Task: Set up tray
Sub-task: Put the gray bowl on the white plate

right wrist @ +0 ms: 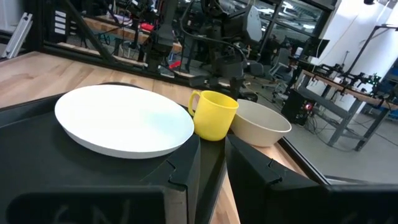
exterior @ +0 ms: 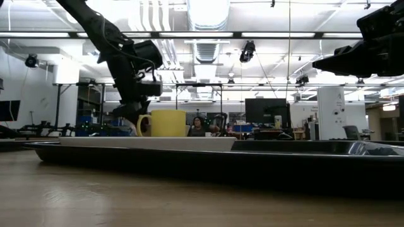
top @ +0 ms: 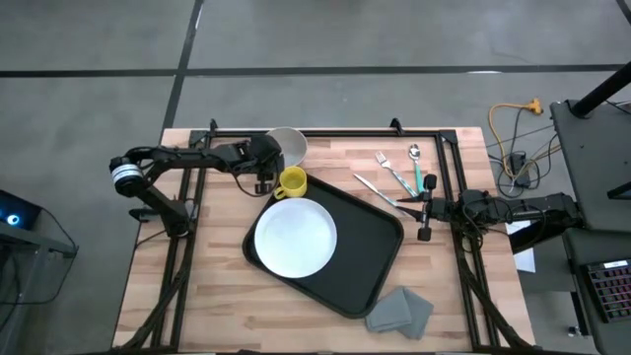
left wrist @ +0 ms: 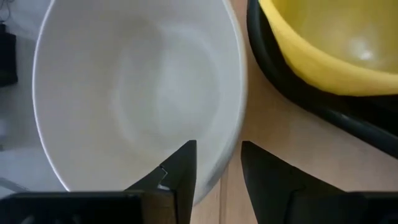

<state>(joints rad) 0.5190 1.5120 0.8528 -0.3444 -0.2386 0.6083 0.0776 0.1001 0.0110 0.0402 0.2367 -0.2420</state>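
Observation:
The black tray lies askew in the middle of the table. A round white plate lies on its left part, and a yellow mug stands upright on its far left corner. A white bowl is at the table's far edge, just beyond the mug. My left gripper reaches in from the left, above the bowl's rim beside the mug, and is closing on it. My right gripper hangs over the tray's right edge, its fingers close together and empty. My left gripper has the bowl's rim on the side next to the mug between its two fingers. One finger is inside the bowl and one is outside. The fingers come from above, pointing down. The bowl is upright; its underside does not show.
A fork, a teal-handled spoon and a knife lie on the wood at the far right of the tray. A folded grey cloth lies at the near right. Black frame rails run along the table's edges.

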